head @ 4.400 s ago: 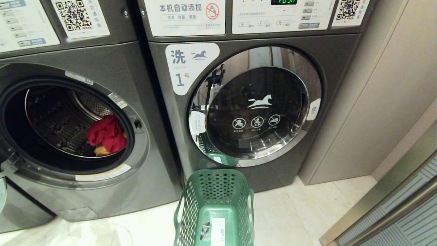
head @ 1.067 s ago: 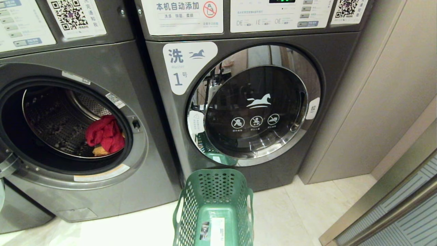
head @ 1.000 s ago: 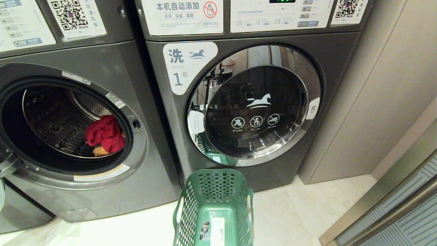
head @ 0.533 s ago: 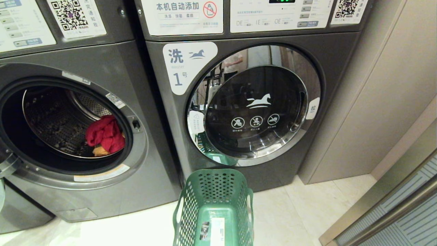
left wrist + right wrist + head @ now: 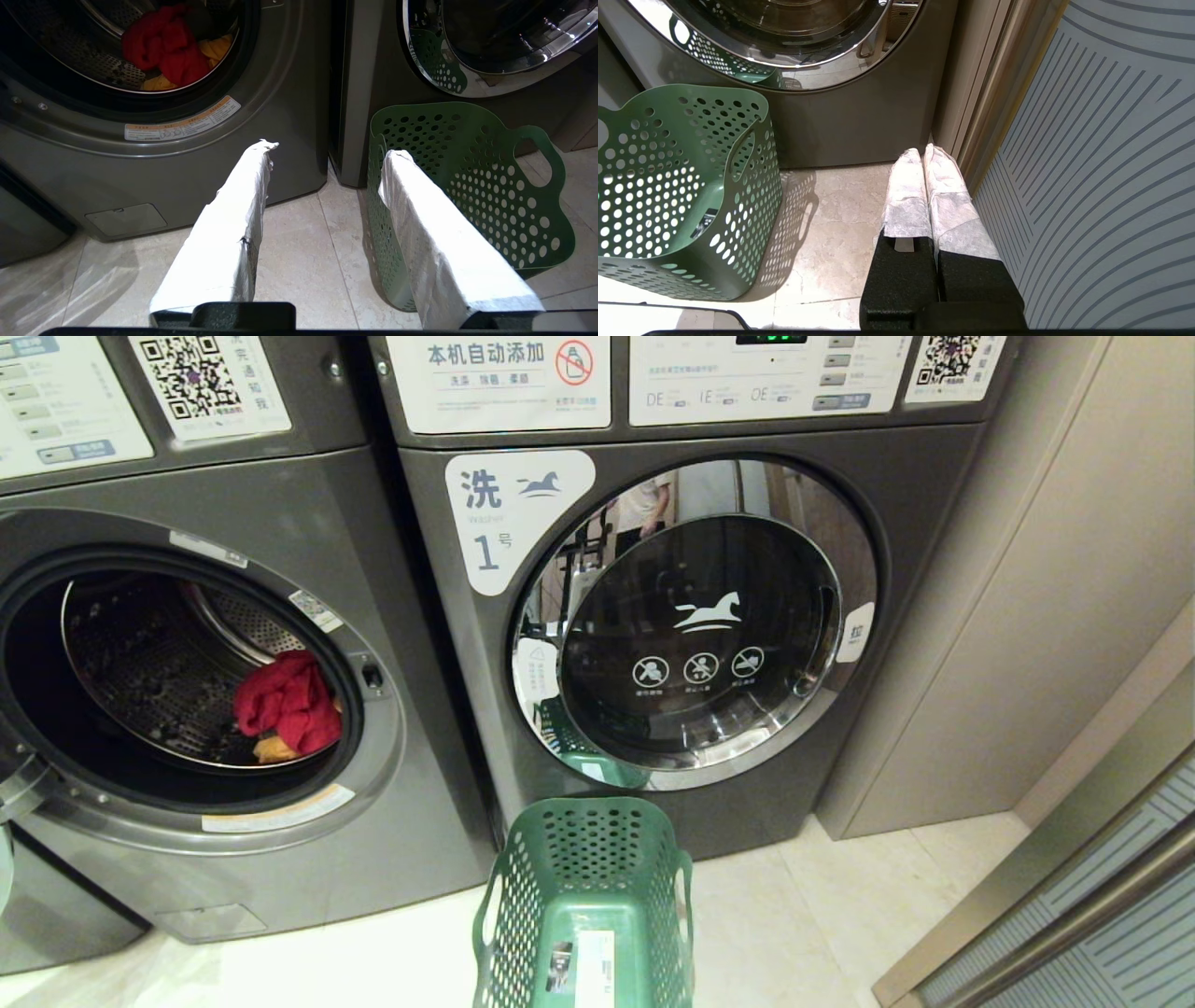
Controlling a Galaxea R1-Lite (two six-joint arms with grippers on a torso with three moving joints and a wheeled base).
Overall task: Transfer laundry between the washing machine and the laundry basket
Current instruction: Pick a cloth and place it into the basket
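Nothing is moved since earlier: laundry (image 5: 286, 704) lies in the open washer (image 5: 187, 672); left gripper (image 5: 327, 154) apart, right gripper (image 5: 923, 151) together, basket (image 5: 586, 896) empty.

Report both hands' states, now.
Left hand: open, holding nothing, low before the machines.
Right hand: shut, empty, near the floor.

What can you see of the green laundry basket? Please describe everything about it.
The laundry basket looks like green plastic, with walls full of round holes and an oval handle cutout in its sides. It stands upright on the pale tile floor, in front of the closed machine labelled 1, whose chrome door ring mirrors it. No laundry shows inside; a white sticker lies on its floor. Only the tiles touch it; no gripper does.
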